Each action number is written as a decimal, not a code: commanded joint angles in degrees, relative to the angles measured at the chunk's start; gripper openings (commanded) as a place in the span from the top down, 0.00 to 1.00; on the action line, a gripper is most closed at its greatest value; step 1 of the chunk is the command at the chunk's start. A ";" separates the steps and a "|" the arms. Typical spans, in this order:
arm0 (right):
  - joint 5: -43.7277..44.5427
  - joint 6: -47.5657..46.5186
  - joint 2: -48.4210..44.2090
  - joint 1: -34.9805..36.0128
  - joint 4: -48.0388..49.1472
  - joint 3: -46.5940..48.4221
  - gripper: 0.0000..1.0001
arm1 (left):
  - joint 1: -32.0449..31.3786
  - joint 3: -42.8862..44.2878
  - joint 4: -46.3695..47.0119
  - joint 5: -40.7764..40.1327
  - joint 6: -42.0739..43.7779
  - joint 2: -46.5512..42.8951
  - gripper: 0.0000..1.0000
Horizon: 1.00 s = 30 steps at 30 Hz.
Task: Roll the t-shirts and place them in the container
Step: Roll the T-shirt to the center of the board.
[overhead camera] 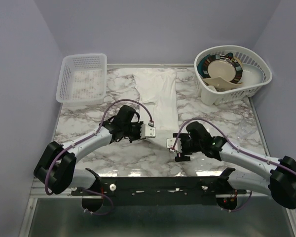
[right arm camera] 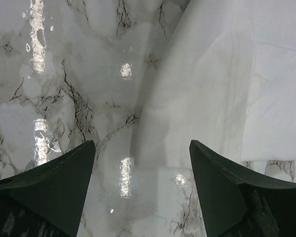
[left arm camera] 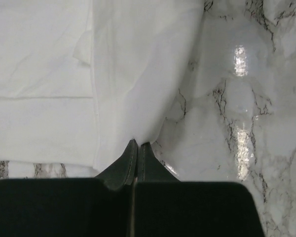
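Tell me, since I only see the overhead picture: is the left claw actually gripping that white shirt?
Observer: Yes. Its wrist camera shows the left gripper shut, pinching a corner of the t-shirt.
Operator: And the right claw?
Observer: The right gripper is open; below its spread jaws lie the shirt's edge and bare table, nothing gripped.
Operator: Any print there?
Observer: None in either close view; the cloth is plain white, folded in layers.
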 commanded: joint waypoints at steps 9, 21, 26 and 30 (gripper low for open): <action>2.84 5.77 3.13 3.97 10.28 -1.15 0.00 | 3.53 2.95 -3.39 12.72 -21.43 0.81 1.00; 7.84 7.79 7.08 6.79 13.43 -0.36 0.00 | 8.80 5.33 -0.49 18.43 -32.51 3.88 1.00; 11.26 9.37 9.63 7.05 15.02 0.43 0.01 | 10.21 6.12 0.30 21.95 -36.12 5.46 1.00; 12.50 9.29 11.12 7.05 15.20 1.48 0.01 | 11.88 6.38 2.23 24.05 -39.54 6.17 1.00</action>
